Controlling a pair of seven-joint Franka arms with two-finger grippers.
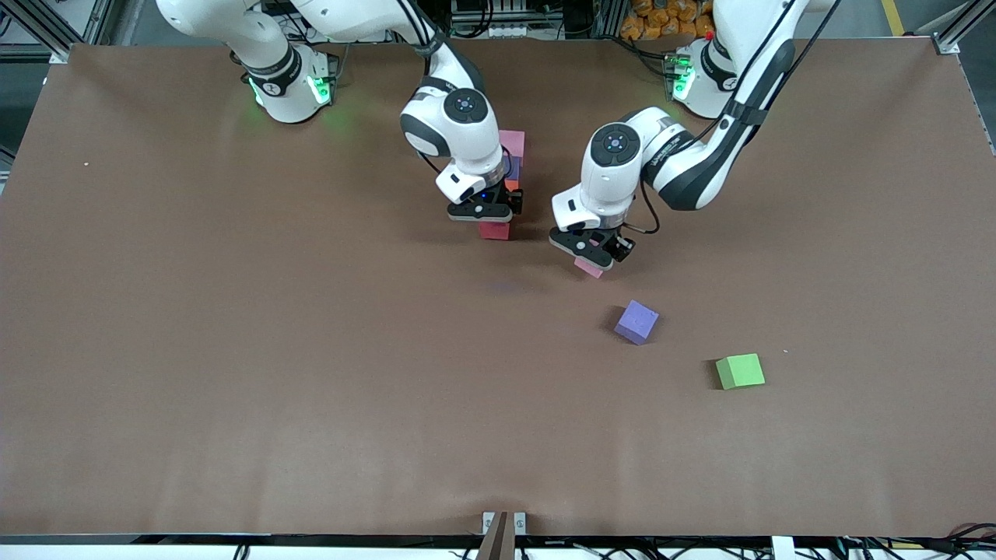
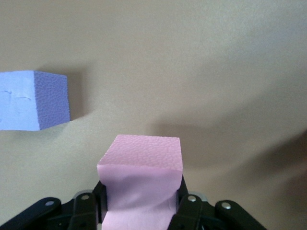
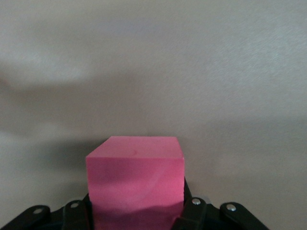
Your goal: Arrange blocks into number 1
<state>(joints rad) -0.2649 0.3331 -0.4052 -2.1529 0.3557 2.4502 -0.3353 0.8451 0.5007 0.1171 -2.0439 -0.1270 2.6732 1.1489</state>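
Observation:
A row of blocks lies near the table's middle: a light pink block (image 1: 512,142), a purple block (image 1: 514,167) and an orange block (image 1: 511,185), each nearer the front camera than the last. My right gripper (image 1: 486,211) (image 3: 136,207) is shut on the red block (image 1: 494,230) (image 3: 135,167), low at the near end of that row. My left gripper (image 1: 591,250) (image 2: 141,203) is shut on the second light pink block (image 1: 589,268) (image 2: 142,160), squeezing it out of shape. It holds that block low over the table beside the row, toward the left arm's end.
A pale blue-violet cube (image 1: 636,321) (image 2: 33,100) sits tilted on the brown table (image 1: 311,350), nearer the front camera than the left gripper. A green cube (image 1: 739,371) lies nearer still, toward the left arm's end.

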